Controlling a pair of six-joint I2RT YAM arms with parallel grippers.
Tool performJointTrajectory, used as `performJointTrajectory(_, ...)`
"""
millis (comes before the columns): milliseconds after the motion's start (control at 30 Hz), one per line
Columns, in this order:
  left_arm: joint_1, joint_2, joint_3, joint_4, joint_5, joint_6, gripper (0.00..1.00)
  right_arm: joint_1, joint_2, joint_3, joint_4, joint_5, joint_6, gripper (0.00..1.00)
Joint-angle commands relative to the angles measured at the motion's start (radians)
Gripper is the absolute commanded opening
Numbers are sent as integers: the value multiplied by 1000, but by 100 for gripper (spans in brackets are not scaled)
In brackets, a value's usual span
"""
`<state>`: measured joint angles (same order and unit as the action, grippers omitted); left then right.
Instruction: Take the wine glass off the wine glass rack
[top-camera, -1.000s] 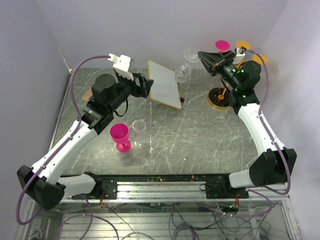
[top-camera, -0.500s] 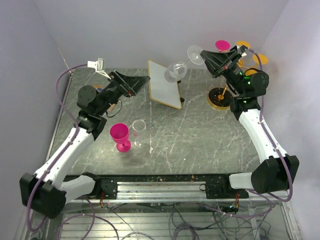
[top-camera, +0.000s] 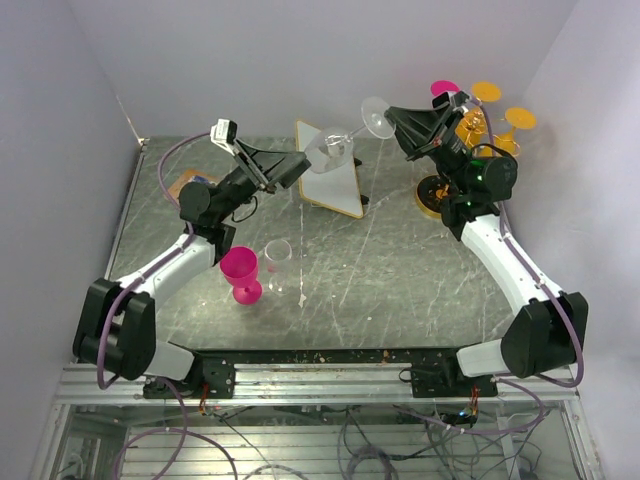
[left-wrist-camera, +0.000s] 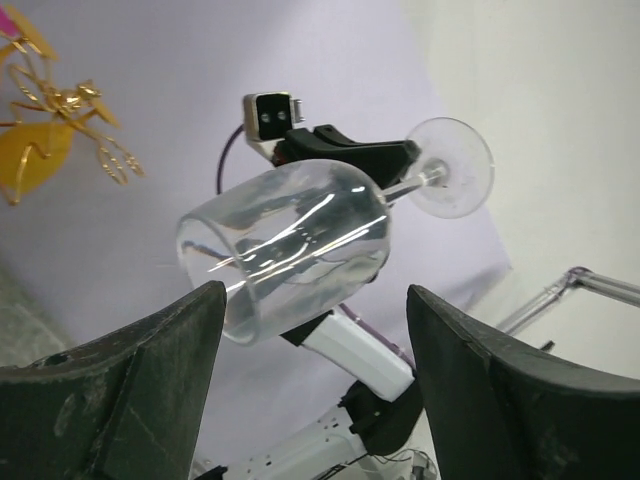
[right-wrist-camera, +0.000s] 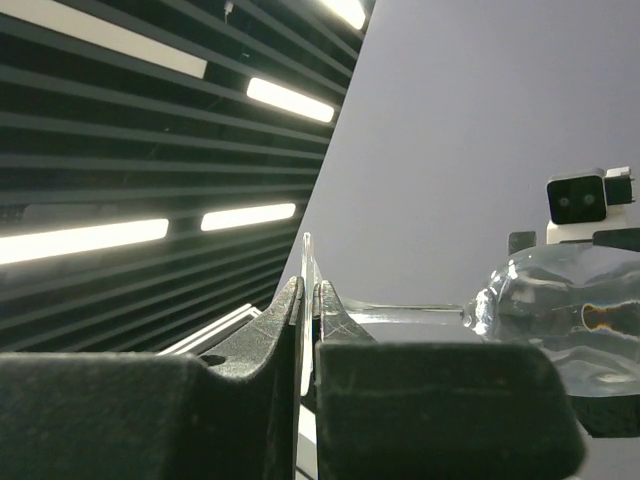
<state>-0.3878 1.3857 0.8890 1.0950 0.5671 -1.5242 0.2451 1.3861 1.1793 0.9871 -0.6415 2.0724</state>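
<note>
My right end effector (top-camera: 396, 126) is clamped on the wine glass (top-camera: 335, 146), down by its foot. The glass lies on its side in the air above the far part of the desk (top-camera: 400, 270). It is left of the wine glass rack (top-camera: 432, 200) and not touching it. My left end effector (top-camera: 298, 166) is wide apart, just beside the bowl. I think I should slide it slowly round the bowl and squeeze softly. Only then should my right one let go.
</note>
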Motion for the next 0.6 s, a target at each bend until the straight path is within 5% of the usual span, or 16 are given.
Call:
performJointTrajectory(0,0,26,-14,258,30,-113,82,11,4,-12,92,37,75,0)
performJointTrajectory(367,-2,85,-6,531,2,-291,55,15,-1,-90,133,79,95,0)
performJointTrajectory(567,-10,80,15,514,21,-300,40,16,3,-150,144,67,87,0)
